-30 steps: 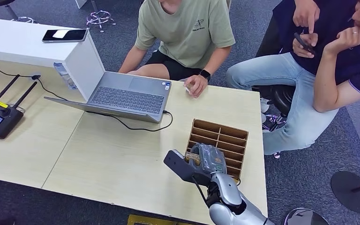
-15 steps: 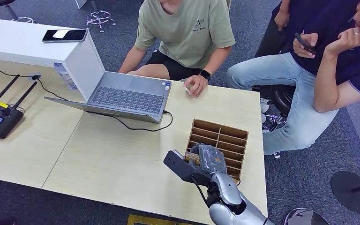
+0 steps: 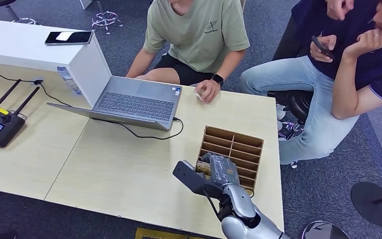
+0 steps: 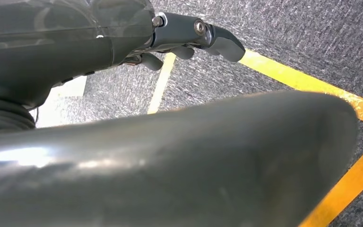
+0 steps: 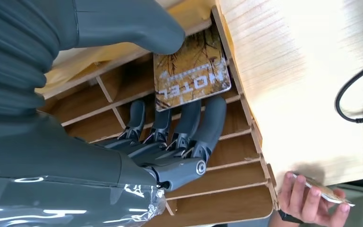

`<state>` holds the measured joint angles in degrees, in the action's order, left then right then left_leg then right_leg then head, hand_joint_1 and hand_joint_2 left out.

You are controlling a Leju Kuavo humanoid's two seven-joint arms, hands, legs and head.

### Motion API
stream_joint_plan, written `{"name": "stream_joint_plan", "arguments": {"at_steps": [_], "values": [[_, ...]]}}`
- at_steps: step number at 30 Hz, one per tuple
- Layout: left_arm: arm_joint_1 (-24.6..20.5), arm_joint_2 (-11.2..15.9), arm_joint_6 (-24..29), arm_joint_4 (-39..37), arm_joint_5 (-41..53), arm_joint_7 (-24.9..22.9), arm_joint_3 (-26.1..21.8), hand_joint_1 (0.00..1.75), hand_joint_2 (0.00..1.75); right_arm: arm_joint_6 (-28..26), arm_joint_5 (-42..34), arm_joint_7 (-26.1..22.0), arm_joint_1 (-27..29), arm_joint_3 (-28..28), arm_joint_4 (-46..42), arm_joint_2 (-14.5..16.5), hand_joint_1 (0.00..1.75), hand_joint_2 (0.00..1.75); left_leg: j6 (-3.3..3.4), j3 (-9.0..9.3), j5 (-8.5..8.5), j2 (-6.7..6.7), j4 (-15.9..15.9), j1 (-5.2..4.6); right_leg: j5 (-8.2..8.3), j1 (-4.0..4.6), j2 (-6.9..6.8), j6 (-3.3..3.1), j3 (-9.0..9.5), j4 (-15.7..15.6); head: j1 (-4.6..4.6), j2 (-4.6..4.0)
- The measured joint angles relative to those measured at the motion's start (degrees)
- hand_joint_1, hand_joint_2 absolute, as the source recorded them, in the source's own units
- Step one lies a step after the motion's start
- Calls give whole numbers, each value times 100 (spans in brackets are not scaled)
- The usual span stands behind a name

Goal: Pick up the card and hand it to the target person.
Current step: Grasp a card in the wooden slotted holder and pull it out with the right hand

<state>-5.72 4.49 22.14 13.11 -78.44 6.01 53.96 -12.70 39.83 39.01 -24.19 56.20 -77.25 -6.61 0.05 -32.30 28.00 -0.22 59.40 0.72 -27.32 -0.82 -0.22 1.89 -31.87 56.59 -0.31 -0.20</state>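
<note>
**Card pinched at the slotted box, grip shallow**

Card [image 5: 192,74], glossy brown, printed "HOTEL", sits pinched between the right hand's [image 5: 170,118] thumb and fingers over the wooden slotted organiser [image 3: 239,149]; it could slip or snag a divider. The head view hides this pinch. Left hand [image 4: 189,40] hangs, curled on nothing

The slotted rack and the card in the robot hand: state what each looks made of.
The slotted rack looks like thin unfinished wood or fibreboard: brown, matte, with flat cut dividers and pale edges. The card, held by the right robot hand, looks like glossy printed plastic, possibly coated paper: rounded corners, smooth sheen, a tree pattern and the word HOTEL.
</note>
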Motion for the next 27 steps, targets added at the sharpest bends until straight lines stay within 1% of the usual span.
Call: {"name": "stream_joint_plan", "arguments": {"at_steps": [5, 7, 8, 12, 13, 15, 19, 21, 25, 27], "values": [[0, -1, 0, 0, 0, 1, 0, 0, 0, -39, -46, -4, -1, 38, 17, 1, 82, 175, 0, 0, 0, 0, 0, 0, 0, 0, 0, 0, 0, 0, 1, 0], [0, 0, 0, 0, 0, 2, 0, 0, 0, -45, -51, -6, -1, 44, 22, 1, 90, 175, 0, 0, 0, 0, 0, 0, 0, 0, 0, 0, 0, 0, 1, 0], [0, 0, 0, 0, 0, 2, 0, 0, 0, -46, -53, -6, -1, 45, 22, 1, 95, 175, 0, 0, 0, 0, 0, 0, 0, 0, 0, 0, 0, 0, 1, 0], [0, -1, 0, 0, 0, 3, 0, 0, 0, -48, -55, -7, -4, 48, 31, 1, 131, 175, 0, -1, 0, 0, 0, 0, 0, 0, 0, 0, 0, 0, 1, 0], [0, 0, 0, 0, 0, 3, 0, 0, 0, -49, -54, -7, -6, 48, 34, 1, 137, 175, 0, -1, 0, 0, 0, 0, 0, 0, 0, 0, -1, 0, 1, 0], [0, 0, 0, 0, 0, 3, 0, 0, 0, -52, -51, -7, -13, 48, 39, 1, 142, 175, 0, 0, 0, 0, 0, 0, 0, 0, 2, 0, -1, 0, 1, 0], [0, -1, 0, 0, -2, 4, 0, 0, 0, -54, -49, -11, -29, 48, 40, 1, 167, 175, 0, 2, 0, 0, 0, 0, 0, 0, 4, 0, 0, 0, 1, 0], [0, -1, -1, 0, -2, 4, 0, 0, 0, -52, -53, -16, -33, 51, 40, 1, 174, 175, 0, 2, 0, 0, 0, 0, 0, 0, 3, 0, 1, 0, 1, 0], [1, -1, 12, 0, -2, 3, 0, 0, 175, -50, -58, -23, -33, 60, 40, 1, 175, 175, 0, 2, 0, 0, 0, 0, 0, 0, 2, 0, 1, 0, 1, 0], [0, -1, 32, 0, 11, 16, 0, 0, 175, -51, -57, -28, -32, 61, 40, 1, 175, 175, 0, 1, 0, 0, 0, 0, 0, 0, 2, 0, 1, 0, 1, 0]]}}
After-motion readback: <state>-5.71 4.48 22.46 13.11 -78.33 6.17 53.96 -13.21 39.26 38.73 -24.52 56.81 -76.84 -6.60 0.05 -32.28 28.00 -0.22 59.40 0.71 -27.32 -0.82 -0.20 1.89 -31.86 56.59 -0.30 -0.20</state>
